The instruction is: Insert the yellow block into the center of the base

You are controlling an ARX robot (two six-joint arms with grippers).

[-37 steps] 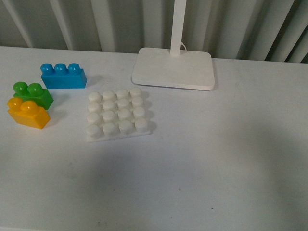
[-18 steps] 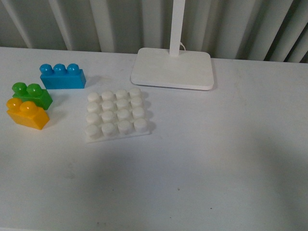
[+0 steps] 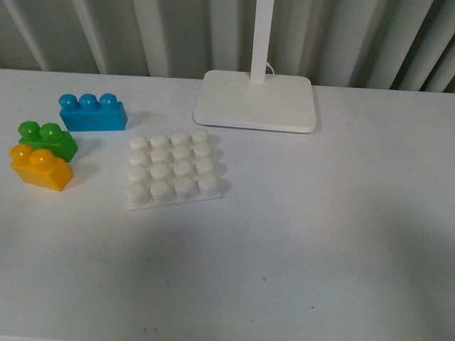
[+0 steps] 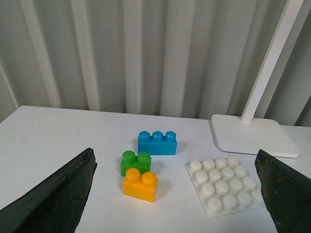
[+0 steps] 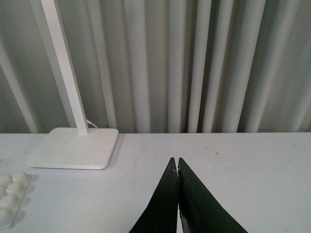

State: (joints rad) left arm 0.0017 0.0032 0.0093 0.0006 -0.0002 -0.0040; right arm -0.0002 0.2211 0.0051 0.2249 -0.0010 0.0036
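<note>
White table (image 3: 334,241), matte, a few tiny dark specks. Blue three-stud brick (image 3: 92,114) at far left, studs up, long side toward the front camera. Green two-stud brick (image 3: 48,139) nearer and further left, close to the blue one but apart from it, studs up, turned at a slight angle. White lamp foot (image 3: 257,101), a flat rounded rectangle, at back centre. White lamp pole (image 3: 263,35) rises from its rear edge and runs out of frame. Thin cable (image 3: 271,69) beside the pole's bottom. Grey pleated curtain (image 3: 370,35) behind the table.
</note>
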